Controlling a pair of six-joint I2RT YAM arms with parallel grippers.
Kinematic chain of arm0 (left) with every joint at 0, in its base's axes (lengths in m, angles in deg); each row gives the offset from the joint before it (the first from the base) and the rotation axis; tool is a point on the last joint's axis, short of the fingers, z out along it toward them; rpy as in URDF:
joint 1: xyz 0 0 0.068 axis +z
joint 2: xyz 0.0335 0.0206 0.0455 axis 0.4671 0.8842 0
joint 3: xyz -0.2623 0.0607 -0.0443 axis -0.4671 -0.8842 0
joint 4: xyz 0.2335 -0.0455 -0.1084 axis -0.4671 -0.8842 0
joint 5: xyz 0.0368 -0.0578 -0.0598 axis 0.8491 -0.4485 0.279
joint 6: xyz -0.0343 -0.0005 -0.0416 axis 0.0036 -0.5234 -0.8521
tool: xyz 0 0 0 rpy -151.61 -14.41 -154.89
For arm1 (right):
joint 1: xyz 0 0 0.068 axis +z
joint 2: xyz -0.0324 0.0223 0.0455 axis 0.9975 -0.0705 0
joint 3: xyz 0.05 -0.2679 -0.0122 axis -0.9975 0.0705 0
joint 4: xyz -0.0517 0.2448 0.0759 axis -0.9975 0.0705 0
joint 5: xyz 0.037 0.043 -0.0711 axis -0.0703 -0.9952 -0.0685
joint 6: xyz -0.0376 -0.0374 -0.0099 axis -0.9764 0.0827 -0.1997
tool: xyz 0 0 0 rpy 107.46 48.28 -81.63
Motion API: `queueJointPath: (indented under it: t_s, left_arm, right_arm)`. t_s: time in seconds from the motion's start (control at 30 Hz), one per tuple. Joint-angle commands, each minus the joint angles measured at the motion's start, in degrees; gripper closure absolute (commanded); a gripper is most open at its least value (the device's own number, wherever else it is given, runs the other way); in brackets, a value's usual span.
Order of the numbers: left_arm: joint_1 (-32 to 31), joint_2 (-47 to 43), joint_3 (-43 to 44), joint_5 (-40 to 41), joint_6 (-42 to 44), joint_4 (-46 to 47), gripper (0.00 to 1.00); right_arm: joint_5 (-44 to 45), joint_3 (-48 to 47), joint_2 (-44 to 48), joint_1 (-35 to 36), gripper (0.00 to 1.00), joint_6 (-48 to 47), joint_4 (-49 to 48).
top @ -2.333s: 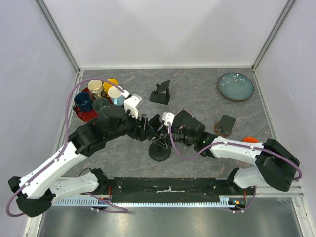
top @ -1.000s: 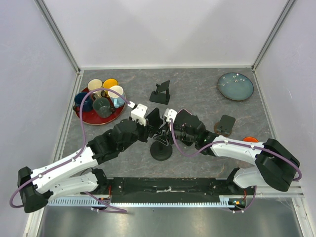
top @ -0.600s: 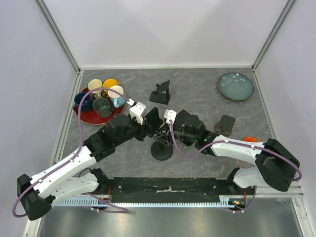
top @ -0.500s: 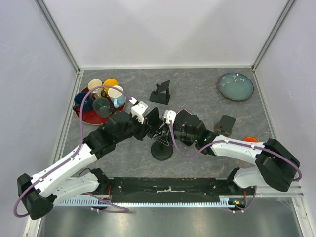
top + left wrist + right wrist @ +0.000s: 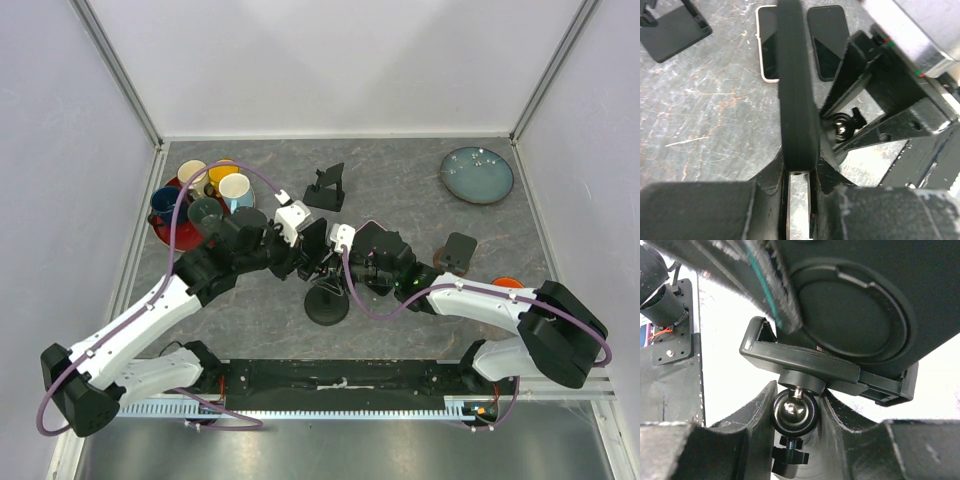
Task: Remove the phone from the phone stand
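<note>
The black phone (image 5: pixel 312 238) stands on edge at mid-table, and my left gripper (image 5: pixel 306 254) is shut on its lower end. In the left wrist view the phone (image 5: pixel 795 85) runs up from between the jaws of that gripper (image 5: pixel 799 169). My right gripper (image 5: pixel 331 268) is shut on the phone stand's ball joint (image 5: pixel 796 412), above the stand's round base (image 5: pixel 325 306). The stand's clamp (image 5: pixel 825 371) lies against the phone's back (image 5: pixel 855 315); I cannot tell whether the phone is still seated in it.
Two other phones (image 5: pixel 769 45) (image 5: pixel 827 40) lie flat behind the stand. A second stand (image 5: pixel 325 187) is further back. A red tray (image 5: pixel 166 236) of cups sits left, a blue plate (image 5: pixel 477 175) far right, a dark holder (image 5: pixel 458 253) right.
My left arm has come down a little. The phone and my right gripper on the stand have hardly moved.
</note>
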Motion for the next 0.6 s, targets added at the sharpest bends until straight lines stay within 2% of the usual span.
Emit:
queueJointPath:
  t_s: [0.0, 0.17, 0.33, 0.57]
  left_arm:
    - [5.1, -2.0, 2.0, -4.7, 3.0, 7.4, 0.98]
    - [9.0, -3.5, 0.1, -6.7, 1.3, 9.5, 0.98]
    - [9.5, -3.9, -1.0, -6.0, -0.1, 8.9, 0.98]
    - [9.5, -10.7, -2.3, -4.7, -2.1, 3.3, 0.98]
  right_arm:
    - [-7.5, 0.1, -0.7, 1.9, 1.0, -3.4, 4.6]
    - [-7.2, 0.5, -0.4, 1.9, 1.0, -3.5, 4.8]
    - [-5.7, 1.1, -0.2, 1.9, 1.0, -2.9, 3.8]
    - [2.7, 3.1, 1.7, 1.5, 1.0, 0.0, 2.1]
